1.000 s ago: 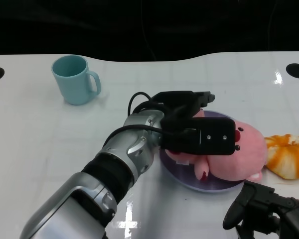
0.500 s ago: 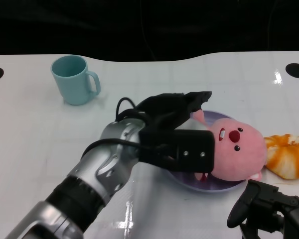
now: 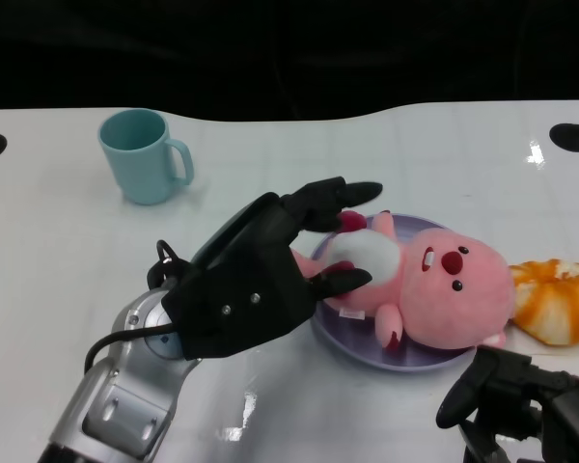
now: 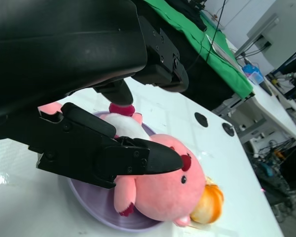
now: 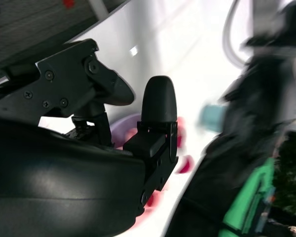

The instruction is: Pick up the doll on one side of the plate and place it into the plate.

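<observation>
Both sets of my fingers hold nothing: my left hand point(image 3: 256, 280) spread just beside the pink doll point(image 3: 434, 289), which lies in the purple plate point(image 3: 352, 352). I should withdraw leftward, clear of its belly. My right hand point(image 3: 521, 405) waits, nearly closed.

doll point(image 3: 434, 285): pink, lying in the plate point(image 3: 352, 340), head toward the orange thing
left hand point(image 3: 261, 275): fingers spread, holds nothing, tips by the doll's white belly
right hand point(image 3: 521, 405): low, near the plate
mug point(image 3: 145, 154): teal, upright, well apart
orange thing point(image 3: 560, 299): beside the doll's head
surface point(image 3: 58, 251): white
</observation>
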{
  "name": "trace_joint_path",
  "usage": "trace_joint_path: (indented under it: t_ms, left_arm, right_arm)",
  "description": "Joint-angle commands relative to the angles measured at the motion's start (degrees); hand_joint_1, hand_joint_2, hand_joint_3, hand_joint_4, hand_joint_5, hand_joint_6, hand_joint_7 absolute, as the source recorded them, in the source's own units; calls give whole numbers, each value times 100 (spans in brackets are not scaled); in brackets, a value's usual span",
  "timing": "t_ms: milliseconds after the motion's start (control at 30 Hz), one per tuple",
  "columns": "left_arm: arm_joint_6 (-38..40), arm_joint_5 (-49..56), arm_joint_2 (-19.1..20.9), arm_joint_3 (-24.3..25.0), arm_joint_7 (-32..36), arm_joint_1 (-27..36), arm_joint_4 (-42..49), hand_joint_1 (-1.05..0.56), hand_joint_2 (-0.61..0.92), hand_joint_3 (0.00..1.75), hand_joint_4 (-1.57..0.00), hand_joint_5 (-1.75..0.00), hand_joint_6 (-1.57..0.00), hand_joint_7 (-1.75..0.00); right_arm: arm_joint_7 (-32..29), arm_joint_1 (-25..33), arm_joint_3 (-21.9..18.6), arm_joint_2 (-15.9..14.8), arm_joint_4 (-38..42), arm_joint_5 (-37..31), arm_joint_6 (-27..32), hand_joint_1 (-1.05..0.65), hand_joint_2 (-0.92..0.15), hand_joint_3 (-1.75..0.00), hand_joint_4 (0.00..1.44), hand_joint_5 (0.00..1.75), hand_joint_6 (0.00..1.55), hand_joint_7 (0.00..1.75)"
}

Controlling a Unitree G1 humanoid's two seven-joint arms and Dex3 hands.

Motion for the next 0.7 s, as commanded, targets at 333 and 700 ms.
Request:
trace_joint_path:
  t_ms: [333,700]
  left_arm:
    - [-123,-1660,-92,845,-9,1925,-1289,-29,69,74,-67,-125,-77,-68]
    - [2470,-2834,-181,1325,473,3257,-3460,-13,47,137,-80,-159,-82,-120]
  right_arm:
    - [-5,199,-22,-33,-153,-22,-352,-81,-84,-51,103,140,97,119]
    - [-67,499,100,0,-1193,-96,290,-47,-57,-108,85,157,77,135]
